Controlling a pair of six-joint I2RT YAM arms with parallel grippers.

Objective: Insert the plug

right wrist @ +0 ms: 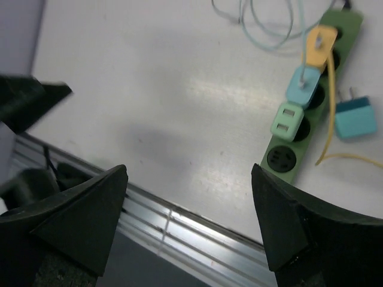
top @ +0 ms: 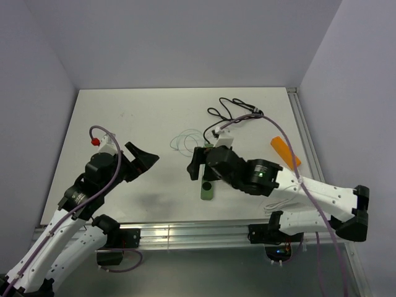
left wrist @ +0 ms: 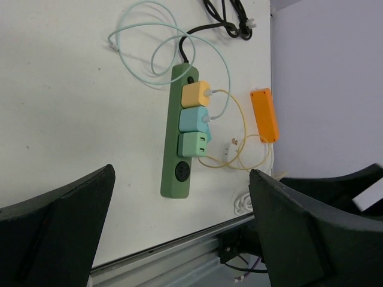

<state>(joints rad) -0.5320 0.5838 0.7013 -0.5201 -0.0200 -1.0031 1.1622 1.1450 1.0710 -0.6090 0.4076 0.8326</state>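
Note:
A green power strip lies on the white table, and its near end shows past the right arm. An orange plug, a blue plug and a green plug sit in it in a row. The nearest socket is empty. A loose blue plug with bare prongs lies beside the strip. My right gripper hangs open above the table left of the strip, holding nothing. My left gripper is open too, raised further left.
An orange block lies right of the strip. A black cable coils at the far side, beside a mint cable in loops. A yellow cable trails from the orange plug. The metal rail marks the near edge.

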